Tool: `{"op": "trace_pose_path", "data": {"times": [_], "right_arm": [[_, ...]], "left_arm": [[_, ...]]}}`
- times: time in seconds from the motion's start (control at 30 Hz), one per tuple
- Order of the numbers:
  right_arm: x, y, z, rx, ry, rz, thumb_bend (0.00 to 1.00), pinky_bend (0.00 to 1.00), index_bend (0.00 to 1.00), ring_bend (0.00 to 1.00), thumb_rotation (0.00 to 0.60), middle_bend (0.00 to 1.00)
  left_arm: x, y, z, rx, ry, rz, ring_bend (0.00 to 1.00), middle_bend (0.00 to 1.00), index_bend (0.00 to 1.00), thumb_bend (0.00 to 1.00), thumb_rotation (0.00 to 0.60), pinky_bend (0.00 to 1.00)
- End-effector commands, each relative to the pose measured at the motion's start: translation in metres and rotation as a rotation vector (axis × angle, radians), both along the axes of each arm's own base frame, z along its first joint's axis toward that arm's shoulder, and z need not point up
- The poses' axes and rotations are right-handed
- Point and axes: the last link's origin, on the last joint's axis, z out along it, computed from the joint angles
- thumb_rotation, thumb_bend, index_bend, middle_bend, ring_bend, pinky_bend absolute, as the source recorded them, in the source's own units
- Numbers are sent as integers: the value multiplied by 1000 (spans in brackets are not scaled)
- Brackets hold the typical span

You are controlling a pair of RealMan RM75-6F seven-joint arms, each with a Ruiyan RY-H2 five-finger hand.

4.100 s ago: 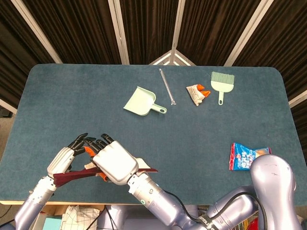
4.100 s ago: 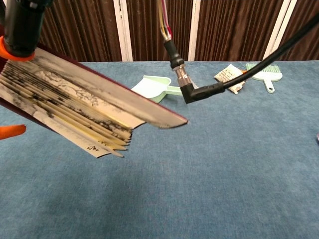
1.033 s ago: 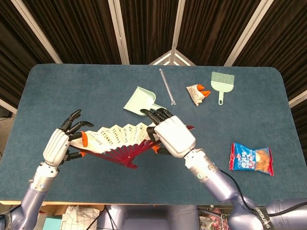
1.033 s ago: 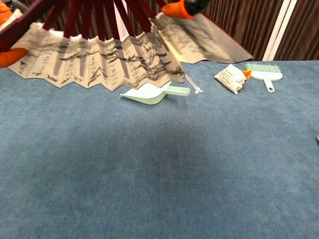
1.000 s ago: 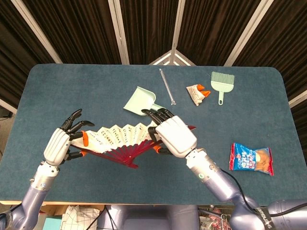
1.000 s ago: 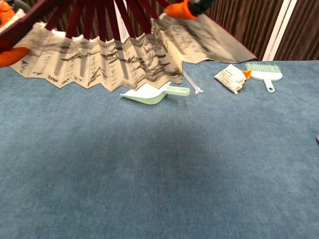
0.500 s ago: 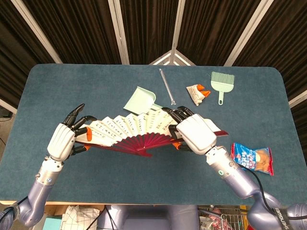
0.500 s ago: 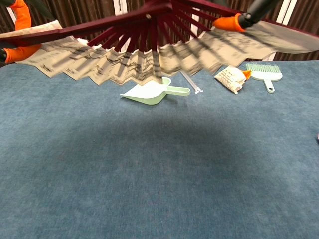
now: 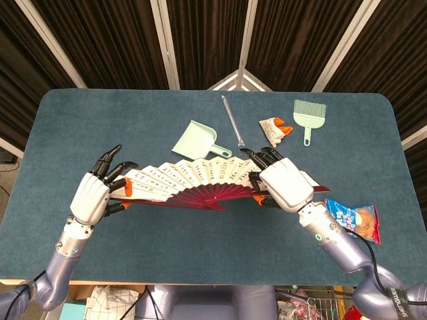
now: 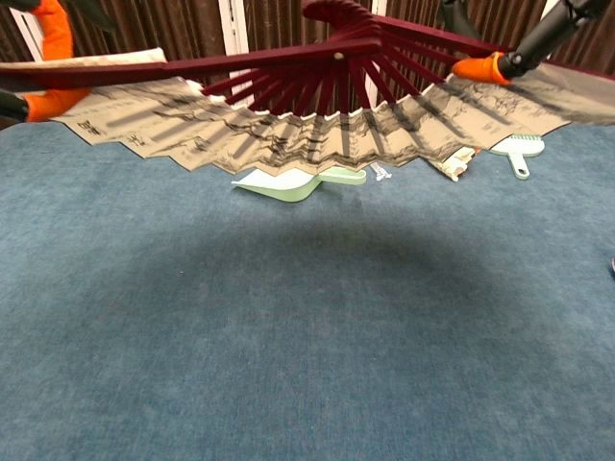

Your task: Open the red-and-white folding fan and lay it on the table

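- From the head view I see the fan (image 9: 193, 181) spread wide, my left hand (image 9: 95, 193) pinching one end rib and my right hand (image 9: 285, 185) gripping the other.
- Only the chest view shows me the fan (image 10: 307, 125) is held clear above the table (image 10: 307, 365), its shadow beneath.
- The head view alone shows the snack packet (image 9: 353, 220).

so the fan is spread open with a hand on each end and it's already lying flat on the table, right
Not quite. The fan is spread open, the left hand and the right hand each holding an end, but it is not lying on the table. The chest view shows it held in the air, its shadow on the cloth beneath.
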Motion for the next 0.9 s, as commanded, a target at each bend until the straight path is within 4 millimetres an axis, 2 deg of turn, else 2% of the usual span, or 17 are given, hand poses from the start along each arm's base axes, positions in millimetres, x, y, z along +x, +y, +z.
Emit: {"op": "trace_pose_path", "data": {"times": [0.03, 0.37, 0.77, 0.83, 0.9], "right_arm": [[-7, -2, -4, 0, 3, -3, 436, 188, 739, 255, 600, 142], [-30, -9, -7, -24, -57, -20, 440, 188, 740, 255, 600, 143], [-65, -16, -12, -43, -7, -48, 439, 188, 738, 255, 600, 143], [-68, -17, -13, -49, 17, -47, 438, 184, 661, 244, 600, 143], [-73, -16, -14, -48, 60, -50, 423, 165, 505, 209, 600, 140]], "left_arm": [[6, 1, -7, 17, 11, -27, 0, 308, 698, 492, 600, 128], [17, 5, -18, 94, 48, -79, 0, 307, 699, 492, 600, 129], [11, 10, -31, 132, 107, -80, 0, 286, 662, 469, 600, 128], [11, 9, -30, 139, 106, -85, 0, 273, 641, 452, 600, 128], [11, 9, -29, 150, 108, -87, 0, 247, 590, 422, 600, 128]]}}
